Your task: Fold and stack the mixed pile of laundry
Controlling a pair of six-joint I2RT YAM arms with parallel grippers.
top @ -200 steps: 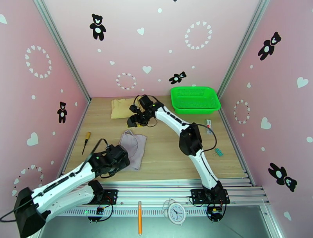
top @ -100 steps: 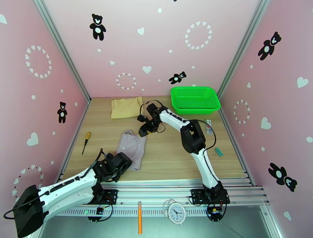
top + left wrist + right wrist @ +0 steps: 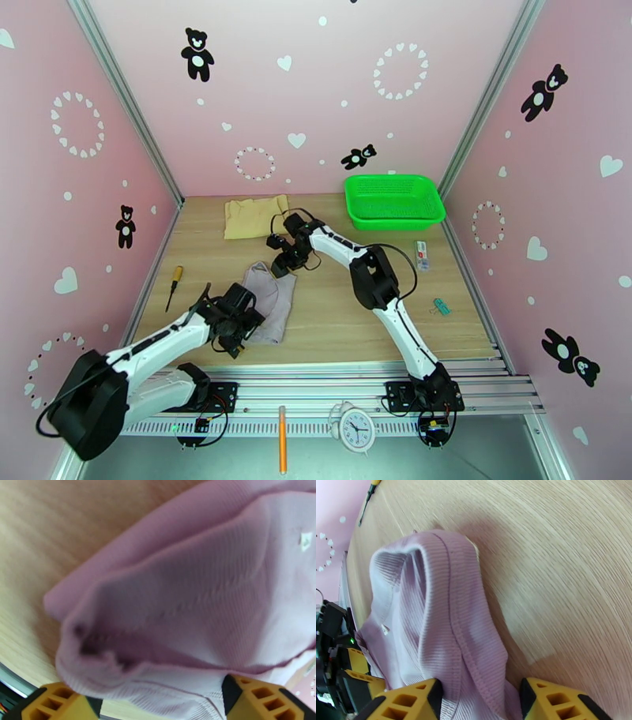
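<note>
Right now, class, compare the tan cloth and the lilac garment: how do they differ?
The tan cloth lies flat at the back; the lilac garment lies rumpled nearer the front. The tan cloth sits alone; the lilac garment has the left gripper and right gripper straddling its ends. Both are fabric on the table.

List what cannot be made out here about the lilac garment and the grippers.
Top view: the left gripper hides part of the lilac garment.
Right wrist view: the lower edge cuts off the right gripper; whether it pinches the garment is unclear.
Top view: the small white item is too small to name.
</note>
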